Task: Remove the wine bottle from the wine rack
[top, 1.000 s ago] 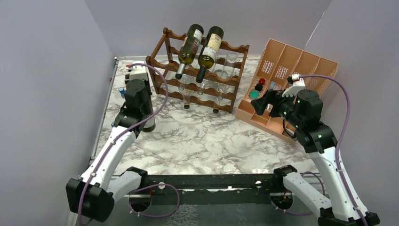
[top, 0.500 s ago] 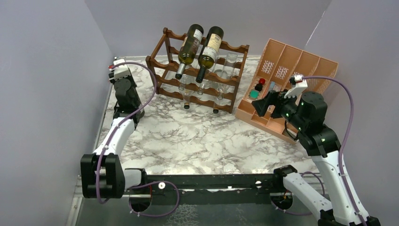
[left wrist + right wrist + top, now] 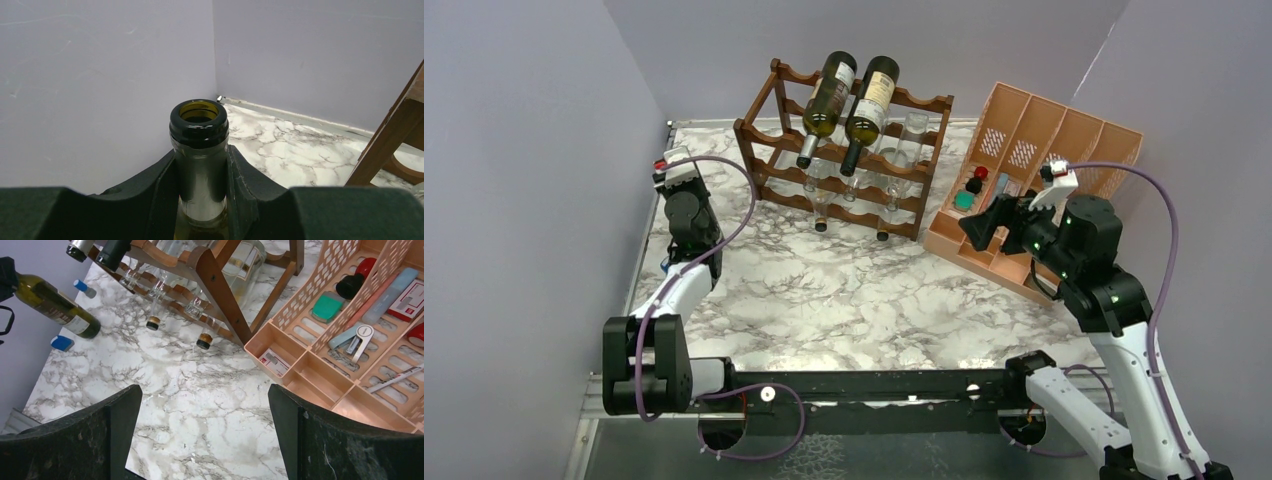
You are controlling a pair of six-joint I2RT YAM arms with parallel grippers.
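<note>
My left gripper (image 3: 200,156) is shut on the neck of the green-glass wine bottle (image 3: 199,131), whose open mouth points at the back left corner. In the right wrist view the wine bottle (image 3: 56,306) hangs tilted by the left wall, base lowest, away from the wine rack (image 3: 216,290). From above, the left gripper (image 3: 674,180) sits left of the dark brown wine rack (image 3: 924,155), and the arm hides the bottle. My right gripper (image 3: 204,390) is open and empty over bare marble; from above the right gripper (image 3: 979,225) is at the organiser's front corner.
Two dark labelled bottles (image 3: 849,100) lie on the rack's top tier, with clear bottles (image 3: 154,290) lower down. A peach divided organiser (image 3: 1064,135) with small items stands on the right. Two blue items (image 3: 62,342) lie on the marble under the held bottle. Walls close in on three sides.
My left arm has swung left toward the left wall, carrying the bottle away from the rack. The right arm has hardly moved and stays open.
</note>
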